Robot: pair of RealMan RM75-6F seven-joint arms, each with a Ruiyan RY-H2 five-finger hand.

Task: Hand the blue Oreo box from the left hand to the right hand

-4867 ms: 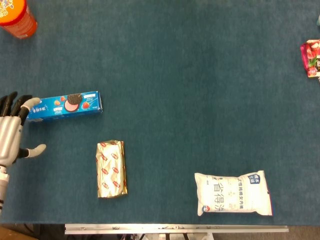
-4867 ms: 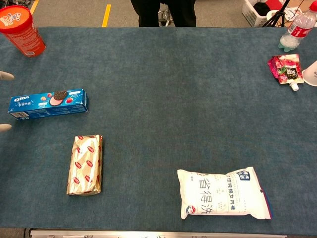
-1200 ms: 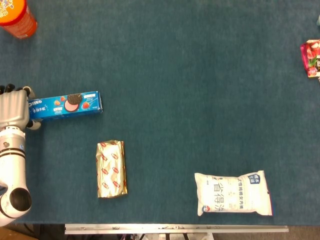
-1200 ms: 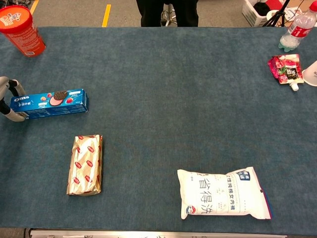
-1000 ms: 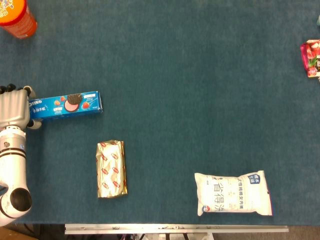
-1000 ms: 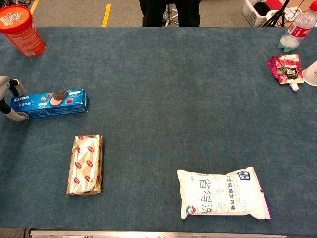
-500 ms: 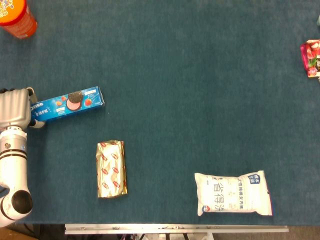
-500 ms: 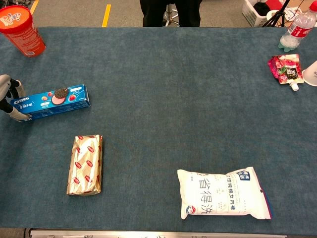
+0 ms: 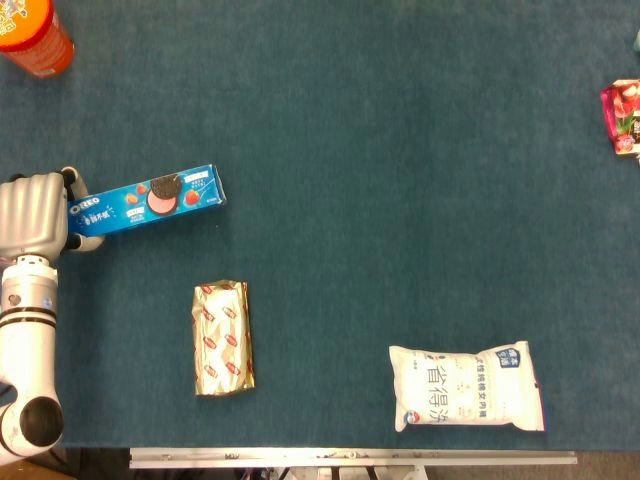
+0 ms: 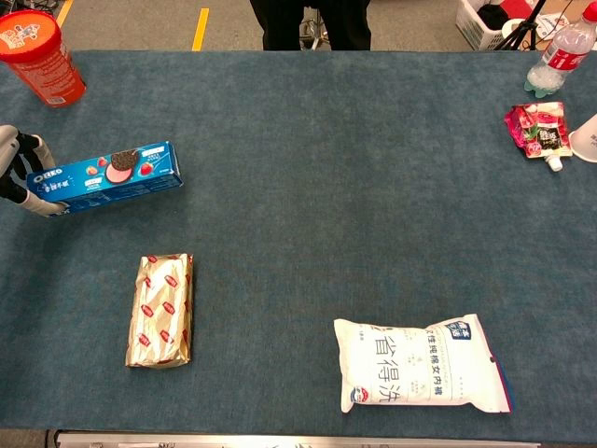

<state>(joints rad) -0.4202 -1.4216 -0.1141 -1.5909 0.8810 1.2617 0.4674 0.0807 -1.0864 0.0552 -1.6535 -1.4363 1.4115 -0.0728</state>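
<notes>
At the left edge of the head view, the left hand [image 9: 35, 215] is gripping the near end of the Oreo box [image 9: 150, 201], its fingers [image 10: 20, 142] curling around that end. The box is tilting, its far end pointing up and to the right in the frame; whether it is touching the tabletop [image 9: 400, 180] cannot be told. In the chest view the same box [image 10: 104, 175] is sitting at the far left, with the hand only partly showing at the edge. The right hand is appearing in neither view.

Below the box, a gold foil packet [image 9: 222, 337] is lying flat, well apart from it. A white pouch with blue print [image 9: 466, 387] is lying toward the lower right. An orange-red canister [image 9: 30, 32] is standing in the upper left corner. At the right edge, a pink drink pouch [image 10: 535, 129] is lying near a clear bottle [image 10: 558, 55].
</notes>
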